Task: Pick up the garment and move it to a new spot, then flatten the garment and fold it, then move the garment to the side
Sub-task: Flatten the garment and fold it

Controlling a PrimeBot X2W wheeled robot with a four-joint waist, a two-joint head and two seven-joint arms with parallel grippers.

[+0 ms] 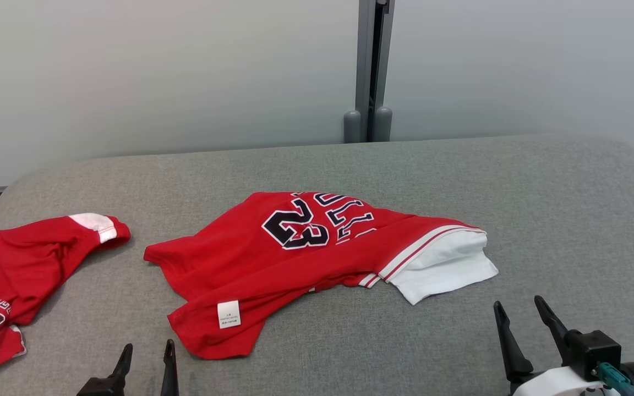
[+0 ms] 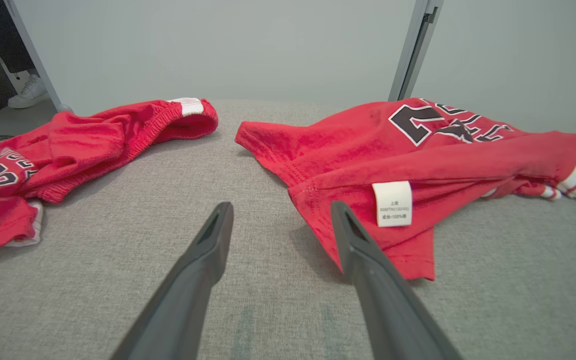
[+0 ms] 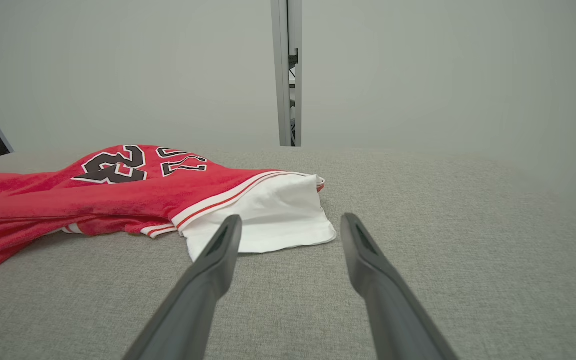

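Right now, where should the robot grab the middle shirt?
Probably the near hem corner of the shirt, by the white tag, from the front with the left gripper: that corner lies flat and free, just ahead of its open jaws.

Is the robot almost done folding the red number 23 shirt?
Not nearly. The red number 23 jersey lies rumpled on the grey padded table, neither flat nor folded. The left tool and right tool are open and empty. Flattening, folding, moving aside remain.
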